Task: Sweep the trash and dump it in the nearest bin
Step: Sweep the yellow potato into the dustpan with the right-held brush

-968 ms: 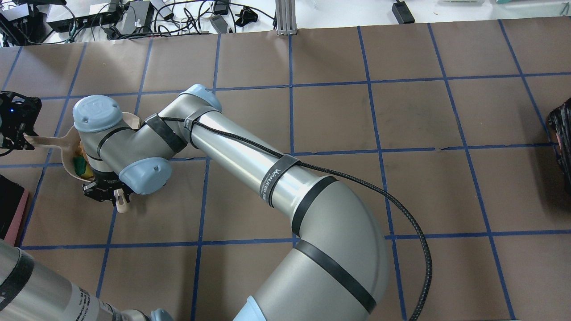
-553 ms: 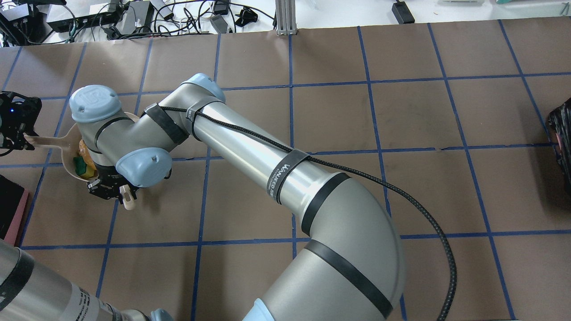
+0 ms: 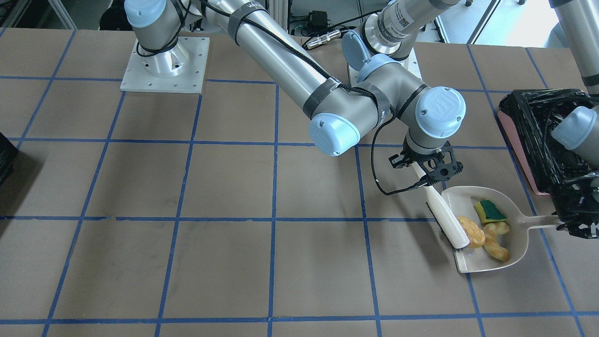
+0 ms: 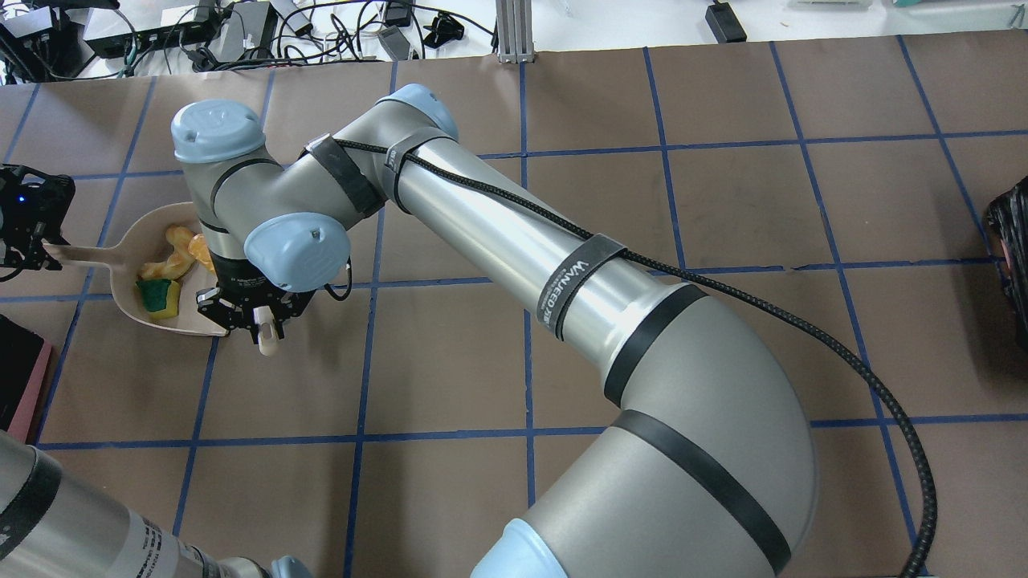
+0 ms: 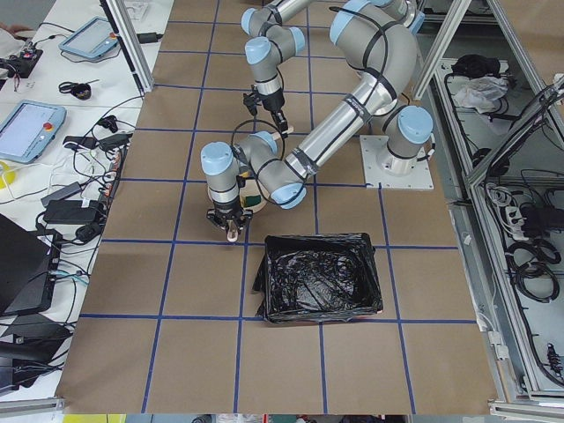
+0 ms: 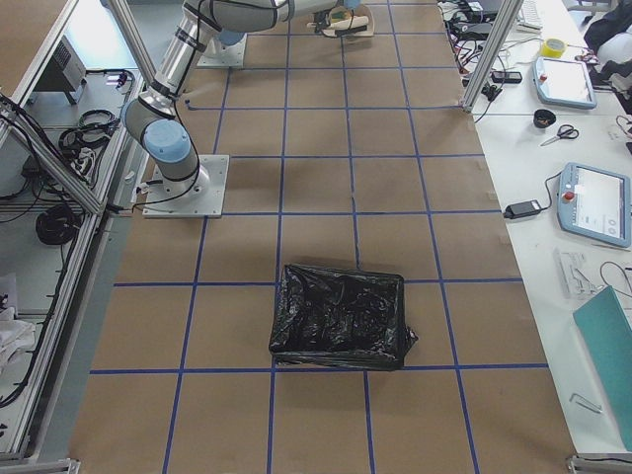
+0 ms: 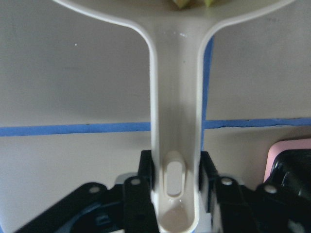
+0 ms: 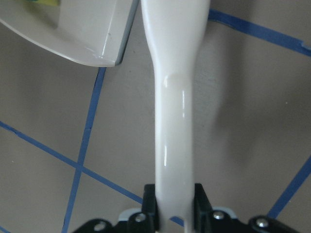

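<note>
Compared with a second ago, the right gripper (image 3: 429,179) is sitting farther from the dustpan (image 3: 517,206), exposing the trash (image 3: 493,234), and is clamping the brush (image 3: 447,217). The left gripper (image 3: 564,221) is clamping the dustpan's handle.

Brown table (image 4: 723,209) with blue tape grid (image 4: 594,151), tangled cables (image 4: 337,28) on white bench (image 4: 610,20)

Gridded brown table (image 3: 140,178) with dustpan (image 3: 517,222), bin (image 3: 538,117)
</note>
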